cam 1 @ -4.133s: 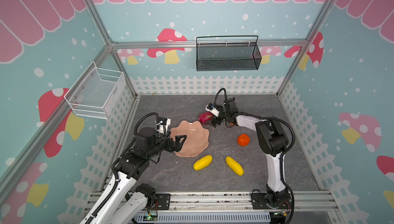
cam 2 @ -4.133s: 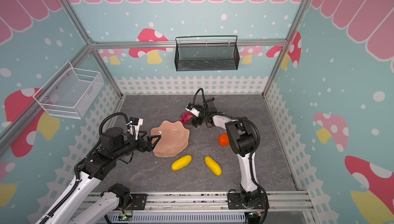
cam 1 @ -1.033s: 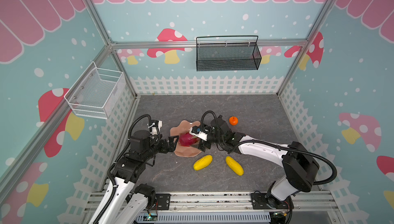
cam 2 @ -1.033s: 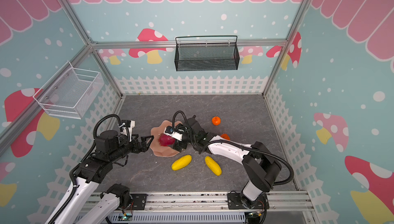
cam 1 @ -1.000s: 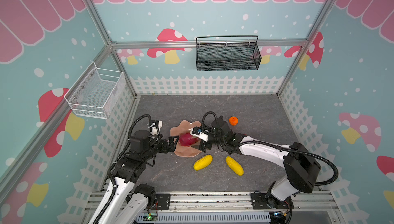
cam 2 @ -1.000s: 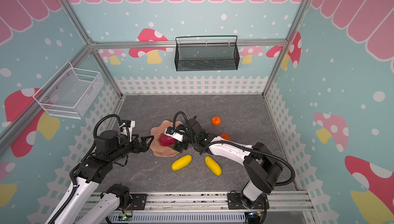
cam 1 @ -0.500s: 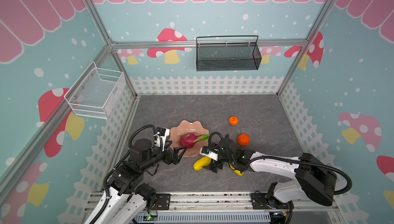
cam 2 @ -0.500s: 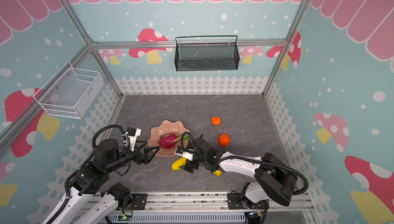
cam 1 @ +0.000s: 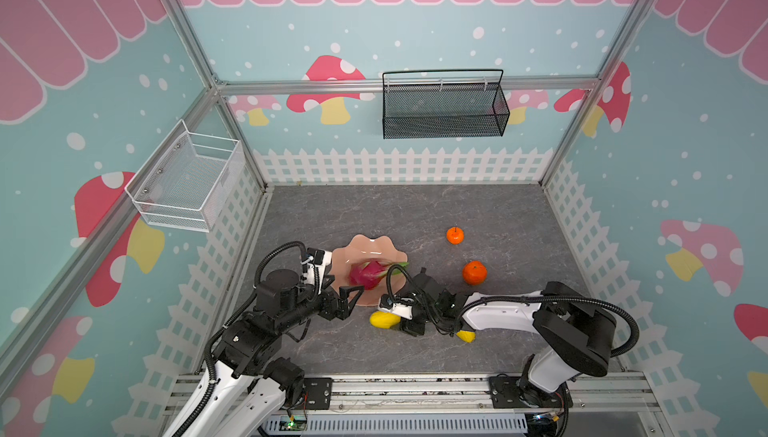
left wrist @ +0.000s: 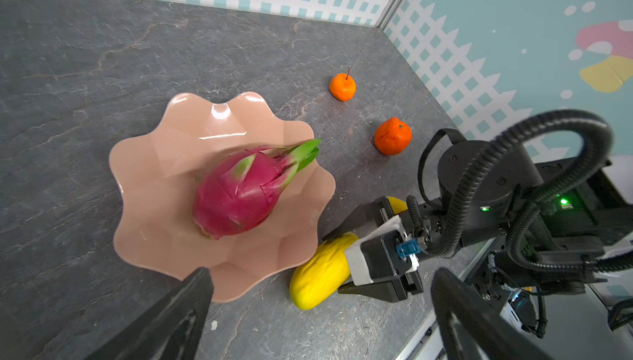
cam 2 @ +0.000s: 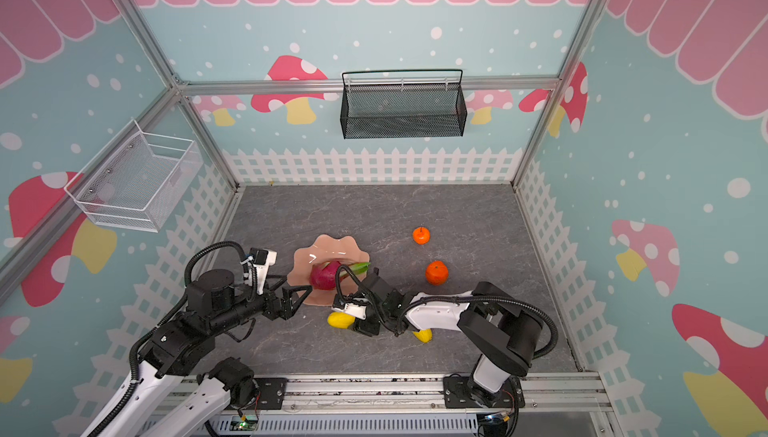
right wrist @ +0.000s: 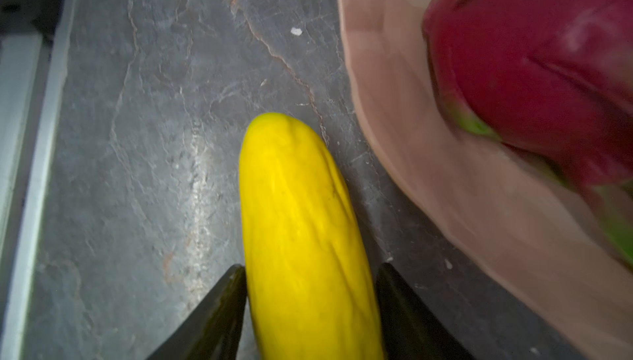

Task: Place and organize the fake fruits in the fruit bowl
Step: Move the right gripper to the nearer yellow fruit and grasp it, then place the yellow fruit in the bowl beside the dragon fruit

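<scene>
Just off the near rim of the fruit bowl (left wrist: pixel 164 156), a yellow fruit (right wrist: pixel 301 221) lies flat on the grey surface (left wrist: pixel 102 50). The right gripper (right wrist: pixel 310 269) sits low over it with its fingers (right wrist: pixel 222 300) against both flanks. The fruit is not yet lifted, and how hard the squeeze is cannot be told. The left gripper (cam 1: pixel 351 300) hovers at the bowl's near edge, fingers spread wide with nothing between them.

The dragon fruit (left wrist: pixel 236 197) lies in the bowl, its green tips reaching over the rim. A second yellow fruit (cam 1: pixel 465 336) is mostly hidden under the right arm. The larger orange (left wrist: pixel 393 136) and the smaller orange (left wrist: pixel 342 86) rest apart on the open surface beyond the bowl.

The yellow fruit looks like hollow plastic, so it is probably light and stiff and unlikely to dent. Its glossy, shallow-ribbed skin is likely slippery, and its long shape would swivel if pinched near an end. The best hold is probably across the narrow width, around mid-length. The bowl is shallow and glossy, so the fruit should be set down low, alongside the dragon fruit, or it may skate out.
</scene>
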{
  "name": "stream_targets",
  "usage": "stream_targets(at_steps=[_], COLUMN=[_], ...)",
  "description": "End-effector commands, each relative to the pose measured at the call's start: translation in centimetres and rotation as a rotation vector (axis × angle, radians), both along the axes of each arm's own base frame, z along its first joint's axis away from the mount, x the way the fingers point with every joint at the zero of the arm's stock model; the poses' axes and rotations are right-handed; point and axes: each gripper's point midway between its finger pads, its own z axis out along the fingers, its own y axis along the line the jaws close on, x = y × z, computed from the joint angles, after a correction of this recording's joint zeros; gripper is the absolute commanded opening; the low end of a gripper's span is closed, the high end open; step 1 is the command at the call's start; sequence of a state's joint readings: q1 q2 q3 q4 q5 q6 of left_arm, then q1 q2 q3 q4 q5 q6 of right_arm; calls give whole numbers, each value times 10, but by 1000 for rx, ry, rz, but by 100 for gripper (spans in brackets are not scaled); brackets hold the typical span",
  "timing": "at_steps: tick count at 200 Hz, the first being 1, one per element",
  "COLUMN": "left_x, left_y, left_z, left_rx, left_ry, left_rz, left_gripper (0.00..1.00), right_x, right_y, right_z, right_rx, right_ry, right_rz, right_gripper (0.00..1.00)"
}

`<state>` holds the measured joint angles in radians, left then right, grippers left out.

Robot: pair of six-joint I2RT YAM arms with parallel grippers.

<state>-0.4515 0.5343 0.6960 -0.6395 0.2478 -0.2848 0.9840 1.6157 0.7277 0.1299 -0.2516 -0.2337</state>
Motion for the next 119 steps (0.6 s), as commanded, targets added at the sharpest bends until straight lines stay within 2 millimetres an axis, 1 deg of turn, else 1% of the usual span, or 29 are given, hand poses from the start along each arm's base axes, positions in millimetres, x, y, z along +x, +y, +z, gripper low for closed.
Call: stream_targets(at_steps=[1, 7, 13, 33, 48, 66, 73, 89, 104, 119], left_x=[0, 0, 0, -1, 0, 0, 0, -1, -1, -1], left_y=[12, 13, 15, 18, 19, 20, 20, 21, 22, 22], left_z=[-2, 0, 0, 3, 3, 3, 4, 4, 5, 5], left_rx=[24, 23, 23, 24, 26, 27, 26, 27, 26, 24], left_ry=[-15, -23, -30, -45, -48, -48, -50, -52, -55, -57], left_rz=[58, 66, 73, 89, 95, 98, 100, 100, 104, 107], left_gripper=[100, 100, 100, 100, 100, 100, 100, 100, 100, 100], right_x=[-10, -11, -14, -25, -30, -31, -27, -9, 13, 32], right_y=[5, 5, 5, 7, 9, 13, 15, 21, 28, 34], right_z=[11, 15, 19, 40, 59, 77, 84, 94, 97, 93], right_rx=[19, 28, 35, 63, 92, 105, 108, 99, 62, 22], right_ry=[-1, -1, 2, 14, -6, -26, -44, -111, -171, -211], right_rz=[63, 73, 82, 148, 195, 233, 229, 183, 131, 102], right_gripper=[45, 41, 39, 38, 37, 37, 37, 38, 39, 39])
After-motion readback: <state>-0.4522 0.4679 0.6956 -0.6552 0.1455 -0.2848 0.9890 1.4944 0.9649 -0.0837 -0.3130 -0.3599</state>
